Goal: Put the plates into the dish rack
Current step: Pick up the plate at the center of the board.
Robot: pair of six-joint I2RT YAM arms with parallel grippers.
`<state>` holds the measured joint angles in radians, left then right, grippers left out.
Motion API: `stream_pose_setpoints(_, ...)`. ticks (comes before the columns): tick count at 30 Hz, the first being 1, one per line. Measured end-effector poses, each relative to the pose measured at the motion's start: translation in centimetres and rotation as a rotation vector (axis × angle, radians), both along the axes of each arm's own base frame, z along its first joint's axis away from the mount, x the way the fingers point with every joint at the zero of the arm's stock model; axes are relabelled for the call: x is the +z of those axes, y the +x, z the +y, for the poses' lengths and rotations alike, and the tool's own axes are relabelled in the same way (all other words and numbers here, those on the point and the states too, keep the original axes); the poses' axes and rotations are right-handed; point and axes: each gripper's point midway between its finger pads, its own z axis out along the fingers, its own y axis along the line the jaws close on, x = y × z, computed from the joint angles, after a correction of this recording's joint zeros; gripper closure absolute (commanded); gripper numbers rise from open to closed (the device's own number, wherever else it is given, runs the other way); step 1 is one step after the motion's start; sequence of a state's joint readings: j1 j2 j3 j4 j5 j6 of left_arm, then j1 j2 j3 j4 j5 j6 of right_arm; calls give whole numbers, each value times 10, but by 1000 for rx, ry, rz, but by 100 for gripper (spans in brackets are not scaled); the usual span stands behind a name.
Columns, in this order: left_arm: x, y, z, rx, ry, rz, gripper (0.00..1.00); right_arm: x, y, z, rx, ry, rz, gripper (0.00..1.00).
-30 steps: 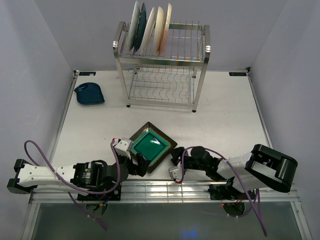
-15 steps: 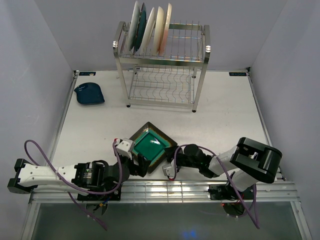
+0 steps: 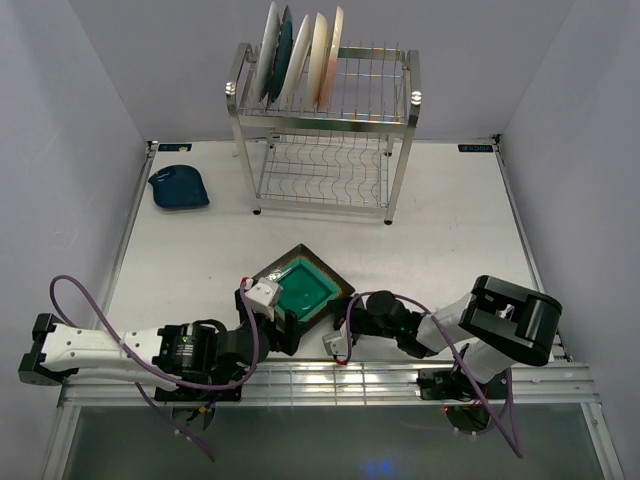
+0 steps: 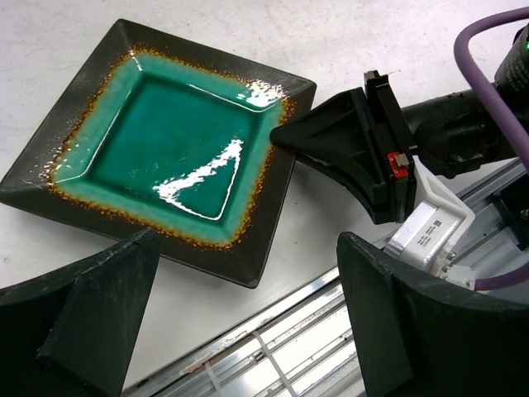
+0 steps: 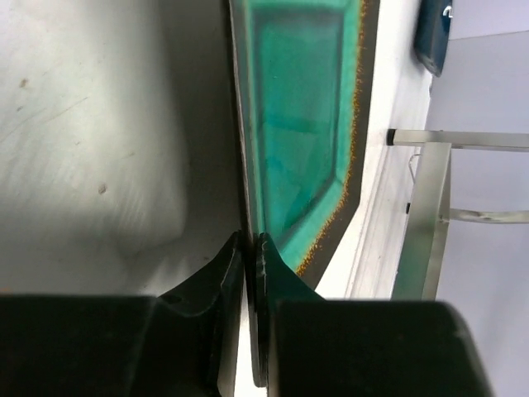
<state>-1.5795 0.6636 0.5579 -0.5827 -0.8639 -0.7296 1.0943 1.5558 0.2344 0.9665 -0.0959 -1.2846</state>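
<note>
The square green dark-rimmed plate (image 3: pixel 303 288) lies near the table's front edge and fills the left wrist view (image 4: pixel 173 141). My right gripper (image 3: pixel 347 308) is shut on this plate's right corner. In the right wrist view its fingertips (image 5: pixel 250 244) pinch the dark rim of the plate (image 5: pixel 302 124). My left gripper (image 3: pixel 283 322) hangs open just in front of the plate's near corner, its jaws (image 4: pixel 248 331) wide apart and holding nothing. The dish rack (image 3: pixel 400 120) stands at the back with several plates (image 3: pixel 300 55) upright in its upper tier. A small dark blue plate (image 3: pixel 180 188) lies at the far left.
The rack's lower tier (image 3: pixel 325 170) holds nothing. A metal rail (image 3: pixel 330 380) runs along the table's front edge under both arms. Grey walls close in the left, right and back. In the right wrist view a rack post (image 5: pixel 421 215) rises beyond the plate.
My right gripper reached the plate's right corner and closed on its rim. The left gripper shifted only slightly and stayed by the plate's near corner, still open.
</note>
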Motion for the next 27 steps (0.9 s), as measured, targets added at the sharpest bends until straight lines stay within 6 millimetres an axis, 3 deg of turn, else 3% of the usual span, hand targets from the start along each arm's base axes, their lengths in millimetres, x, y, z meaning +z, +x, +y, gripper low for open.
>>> stream_pose_setpoints(9,14,0,-12,-70,13,-67,2,14,-15,-9,16,-35,97,92)
stream_pose_setpoints(13,35,-5,-22,-153,-44,-112,2,19,-21,-14,23,-58,139,92)
stream_pose_setpoints(19,84,-14,-33,-285,-204,-234,2,32,-23,-11,17,-116,205,92)
stream_pose_setpoints(27,101,-21,-48,-419,-177,-396,2,43,-28,-20,1,-184,268,92)
